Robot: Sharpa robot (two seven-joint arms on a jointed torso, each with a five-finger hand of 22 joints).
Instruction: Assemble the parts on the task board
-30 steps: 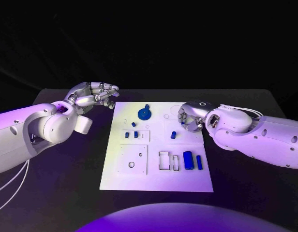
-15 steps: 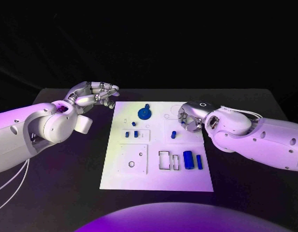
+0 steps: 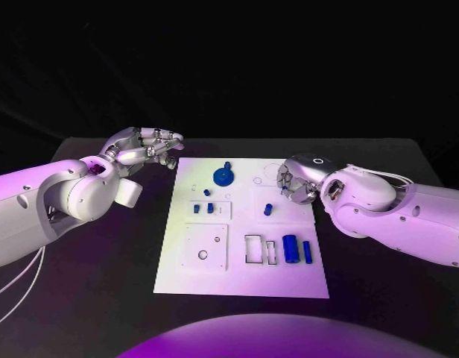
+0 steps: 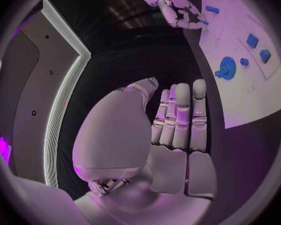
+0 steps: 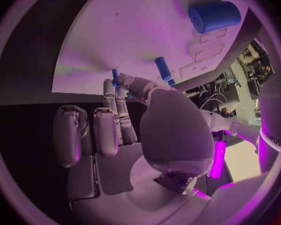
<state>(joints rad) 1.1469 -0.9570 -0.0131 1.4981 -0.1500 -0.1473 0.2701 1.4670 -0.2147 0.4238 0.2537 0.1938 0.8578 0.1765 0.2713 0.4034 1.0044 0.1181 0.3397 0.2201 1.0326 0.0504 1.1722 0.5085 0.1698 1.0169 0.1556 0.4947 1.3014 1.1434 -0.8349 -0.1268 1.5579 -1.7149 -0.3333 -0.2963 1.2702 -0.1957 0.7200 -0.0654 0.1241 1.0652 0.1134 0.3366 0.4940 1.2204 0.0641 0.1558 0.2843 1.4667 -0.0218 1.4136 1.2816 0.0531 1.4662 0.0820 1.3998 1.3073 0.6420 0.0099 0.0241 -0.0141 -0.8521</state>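
Pinching a small blue part [image 5: 115, 78] between my right hand's [image 3: 296, 181] fingertips, I hover over the task board's [image 3: 187, 276] right edge. My left hand [image 3: 146, 145] hangs empty beside the board's far left corner, fingers loosely curled.

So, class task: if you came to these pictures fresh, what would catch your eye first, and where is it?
The white task board glows mid-table, its blue parts standing out: a round disc near the far edge and a thick cylinder toward the near right. The left hand hovers off the board's far-left corner, while the right hand hangs over its right edge.
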